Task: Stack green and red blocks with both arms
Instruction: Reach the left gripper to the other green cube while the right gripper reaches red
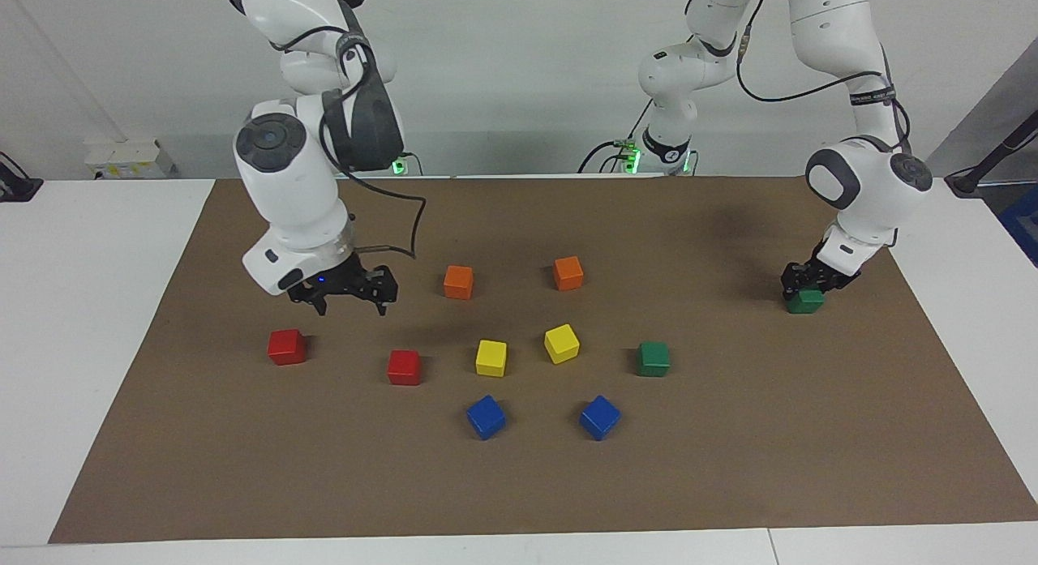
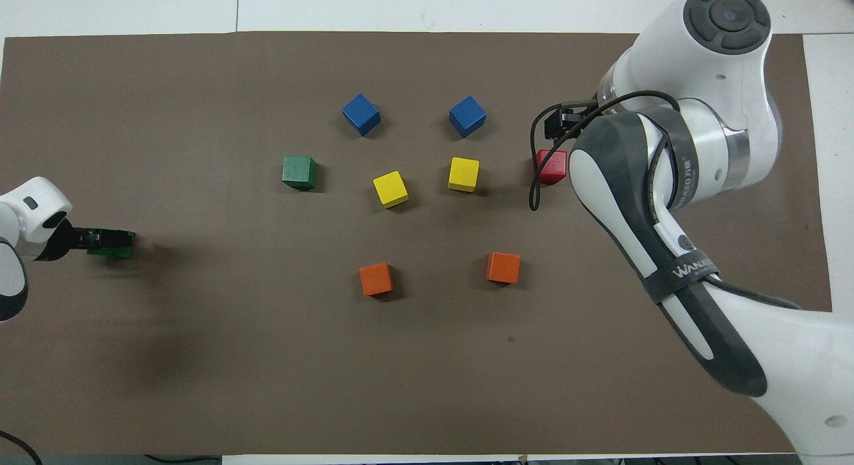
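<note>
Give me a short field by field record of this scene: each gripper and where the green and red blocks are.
left gripper: down on a green block at the left arm's end of the mat
right gripper: raised, open, holding nothing, over the mat near the red blocks
other green block: loose on the mat
red blocks: loose, apart, unstacked
stacks: none yet

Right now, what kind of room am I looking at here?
Probably a robotics lab. Two white robot arms stand at a white table covered by a brown mat, with small coloured cubes laid out in pairs, like the blue cubes, as for a test.
</note>
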`<action>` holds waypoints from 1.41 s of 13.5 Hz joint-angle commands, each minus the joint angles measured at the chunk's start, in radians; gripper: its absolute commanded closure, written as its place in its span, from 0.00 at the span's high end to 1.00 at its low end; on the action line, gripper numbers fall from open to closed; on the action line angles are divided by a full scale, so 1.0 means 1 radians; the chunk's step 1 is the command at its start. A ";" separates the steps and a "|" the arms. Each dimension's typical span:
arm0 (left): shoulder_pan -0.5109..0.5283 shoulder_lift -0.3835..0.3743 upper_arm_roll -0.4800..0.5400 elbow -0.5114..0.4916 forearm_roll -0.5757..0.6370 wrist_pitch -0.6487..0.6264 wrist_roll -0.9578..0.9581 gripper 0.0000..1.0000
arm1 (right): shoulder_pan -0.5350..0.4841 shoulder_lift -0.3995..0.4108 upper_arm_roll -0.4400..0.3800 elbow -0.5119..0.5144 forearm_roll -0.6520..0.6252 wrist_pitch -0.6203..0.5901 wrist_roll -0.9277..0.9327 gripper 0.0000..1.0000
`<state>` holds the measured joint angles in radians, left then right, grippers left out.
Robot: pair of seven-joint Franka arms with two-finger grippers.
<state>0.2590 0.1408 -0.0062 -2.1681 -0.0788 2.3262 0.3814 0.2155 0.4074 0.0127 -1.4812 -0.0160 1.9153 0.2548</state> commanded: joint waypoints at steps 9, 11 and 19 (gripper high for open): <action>-0.415 0.098 -0.008 0.436 -0.007 -0.280 -0.352 1.00 | 0.002 0.116 0.006 -0.051 0.037 0.203 0.132 1.00; -0.486 0.156 -0.009 0.456 -0.007 -0.263 -0.403 1.00 | 0.007 0.129 0.006 -0.086 0.037 0.266 0.144 1.00; -0.560 0.332 -0.012 0.527 0.074 -0.157 -0.408 1.00 | 0.004 0.117 0.006 -0.208 0.036 0.398 0.153 1.00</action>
<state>-0.2808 0.4465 -0.0340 -1.6762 -0.0263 2.1562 -0.0265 0.2266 0.5514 0.0137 -1.6383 0.0012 2.2799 0.3971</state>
